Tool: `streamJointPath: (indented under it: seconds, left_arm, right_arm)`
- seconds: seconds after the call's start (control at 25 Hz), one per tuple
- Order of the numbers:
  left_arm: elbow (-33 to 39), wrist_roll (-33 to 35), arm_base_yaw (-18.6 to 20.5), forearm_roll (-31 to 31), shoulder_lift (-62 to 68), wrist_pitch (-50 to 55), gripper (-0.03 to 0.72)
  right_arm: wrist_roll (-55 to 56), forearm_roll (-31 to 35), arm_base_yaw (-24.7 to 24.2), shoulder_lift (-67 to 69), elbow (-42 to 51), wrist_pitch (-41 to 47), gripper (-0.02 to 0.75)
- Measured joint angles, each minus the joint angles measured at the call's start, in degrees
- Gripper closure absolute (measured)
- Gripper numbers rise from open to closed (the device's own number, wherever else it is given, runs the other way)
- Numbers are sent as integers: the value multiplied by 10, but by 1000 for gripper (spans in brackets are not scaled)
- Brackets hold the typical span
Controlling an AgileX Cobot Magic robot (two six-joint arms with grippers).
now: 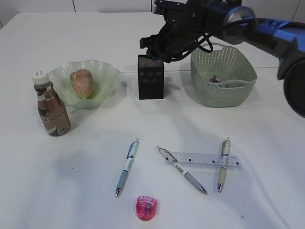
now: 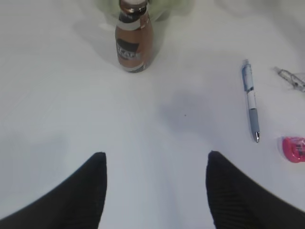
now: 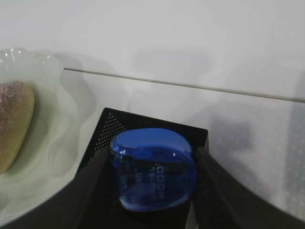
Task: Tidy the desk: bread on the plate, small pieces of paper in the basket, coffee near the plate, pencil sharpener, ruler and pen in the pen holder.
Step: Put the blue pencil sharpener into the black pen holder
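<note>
My right gripper (image 3: pixel 152 164) is shut on a blue pencil sharpener (image 3: pixel 153 167) and holds it right over the open top of the black mesh pen holder (image 3: pixel 109 129), which also shows in the exterior view (image 1: pixel 150 78). My left gripper (image 2: pixel 155 164) is open and empty above bare table, out of the exterior view. A pink pencil sharpener (image 1: pixel 146 208) lies at the front. Three pens (image 1: pixel 127 167) (image 1: pixel 183 170) (image 1: pixel 223 164) and a clear ruler (image 1: pixel 202 159) lie on the table. The bread (image 1: pixel 82 83) sits on the green plate (image 1: pixel 107 76). The coffee bottle (image 1: pixel 51 107) stands beside the plate.
A green basket (image 1: pixel 224 76) with paper scraps (image 1: pixel 215 78) inside stands right of the pen holder. In the left wrist view the coffee bottle (image 2: pixel 133 40), one pen (image 2: pixel 251 100) and the pink sharpener (image 2: pixel 293 149) show ahead of the fingers.
</note>
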Motion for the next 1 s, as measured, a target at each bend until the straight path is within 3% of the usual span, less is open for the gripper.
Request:
streamJointPath:
  seconds: [1.0]
  left_arm:
    - [0,0,0,-4,4,-29,226]
  right_arm:
    - [-46,33,0,12,0,-32,355]
